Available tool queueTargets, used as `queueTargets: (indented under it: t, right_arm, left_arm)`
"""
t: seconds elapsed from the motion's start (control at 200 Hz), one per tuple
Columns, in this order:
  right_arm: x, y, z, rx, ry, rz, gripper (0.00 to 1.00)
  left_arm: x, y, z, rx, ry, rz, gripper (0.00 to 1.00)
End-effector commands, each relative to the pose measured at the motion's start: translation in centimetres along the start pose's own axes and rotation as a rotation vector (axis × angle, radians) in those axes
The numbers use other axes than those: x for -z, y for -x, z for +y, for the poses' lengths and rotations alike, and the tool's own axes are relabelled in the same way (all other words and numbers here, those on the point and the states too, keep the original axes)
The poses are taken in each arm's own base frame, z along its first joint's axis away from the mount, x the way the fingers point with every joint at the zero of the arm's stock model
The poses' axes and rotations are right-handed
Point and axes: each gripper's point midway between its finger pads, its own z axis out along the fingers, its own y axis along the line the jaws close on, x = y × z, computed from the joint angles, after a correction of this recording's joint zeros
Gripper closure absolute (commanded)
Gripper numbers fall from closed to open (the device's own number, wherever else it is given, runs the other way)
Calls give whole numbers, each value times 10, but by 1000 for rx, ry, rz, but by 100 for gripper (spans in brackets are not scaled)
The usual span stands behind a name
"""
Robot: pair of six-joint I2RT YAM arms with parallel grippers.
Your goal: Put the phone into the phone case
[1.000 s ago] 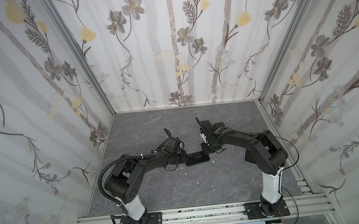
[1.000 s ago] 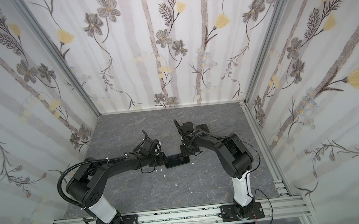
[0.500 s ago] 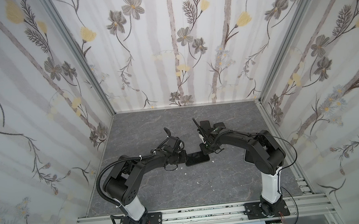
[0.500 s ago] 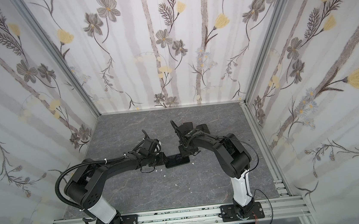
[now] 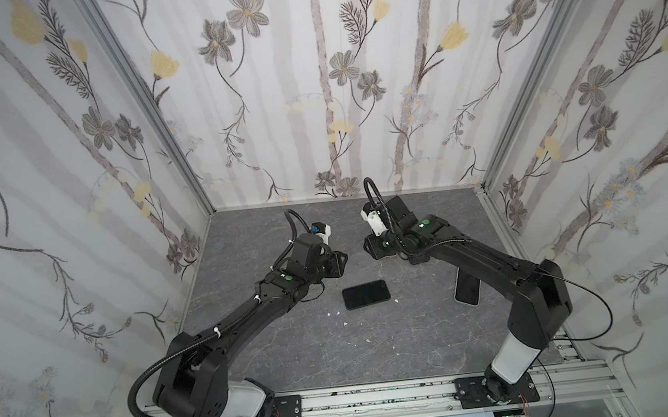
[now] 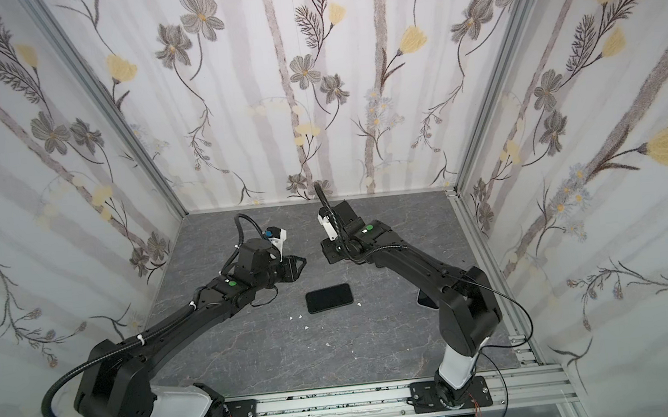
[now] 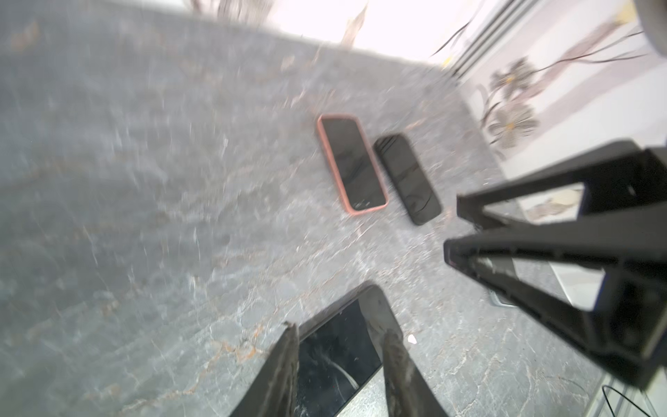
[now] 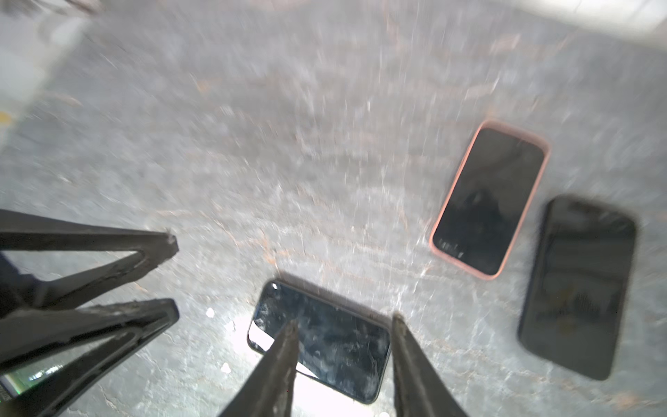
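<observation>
both pincers released over the phone

the left pincer (image 7: 341, 330) holds its two fingers apart and grips nothing. through the gap, its wrist view shows the phone (image 7: 343, 357) lying flat on the grey table (image 7: 144, 216), screen up. the right pincer (image 8: 344, 320) is released too, its fingers apart and empty, and the same phone shows below its gap. each wrist view, though blurred, also catches the other pincer at the side.

in both top views the two pincers face each other, tips near but apart. the phone (image 5: 365, 294) lies just before them, on the side of the arm bases, and neither pincer touches it. small white crumbs (image 5: 336, 313) lie beside it. how wide the fingers stand does not show from there.

the wrist views give what the top views hide. there is a pink case (image 8: 491, 198) with a dark inside and just beside it a black phone (image 8: 577, 285), not touching it. both lie well apart from the task's phone. whether the pink case is filled, i cannot tell. in a top view only one dark slab (image 5: 467, 290) shows there, partly under the right arm (image 5: 488, 261). which of the two it is, i cannot tell.
</observation>
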Motion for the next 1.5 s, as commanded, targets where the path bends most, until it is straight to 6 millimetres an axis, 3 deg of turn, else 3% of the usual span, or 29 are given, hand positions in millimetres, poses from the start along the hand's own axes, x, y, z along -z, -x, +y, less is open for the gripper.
queueTargets:
  t: [0.0, 0.245, 0.41, 0.47, 0.525, 0.674, 0.754, 0.829, 1.029, 1.139, 1.319, 1.494]
  right_arm:
    - [27, 35, 10, 88, 32, -188, 55]
    - [84, 57, 28, 199, 93, -448, 51]
    - [109, 50, 35, 324, 106, -605, 26]
    - [109, 41, 39, 395, 120, -606, 1]
    - [106, 30, 43, 456, 139, -590, 0]
    - [88, -16, 63, 670, 268, -487, 0]
    - [73, -49, 72, 808, 348, -396, 0]
    - [52, -73, 67, 879, 348, -296, 0]
    - [-2, -122, 44, 952, 331, -9, 0]
    - [-23, -139, 41, 972, 351, 84, 0]
    - [-56, -151, 35, 959, 365, 185, 0]
    - [-87, -170, 26, 968, 380, 308, 0]
  left_arm:
    - [27, 26, -9, -117, -30, -158, 60]
    - [85, 34, -31, -310, -128, -339, 53]
    - [105, 19, -34, -428, -159, -375, 41]
    - [108, 11, -33, -458, -160, -370, 36]
    - [111, 3, -30, -490, -159, -360, 30]
    - [118, -25, -26, -604, -173, -309, 14]
    - [122, -50, -30, -720, -235, -276, 0]
    - [126, -69, -30, -810, -269, -258, 0]
    - [129, -93, -16, -887, -240, -202, 0]
    - [123, -106, -7, -884, -230, -169, 0]
    - [111, -123, 4, -865, -222, -144, 0]
    - [107, -123, 3, -840, -231, -178, 0]
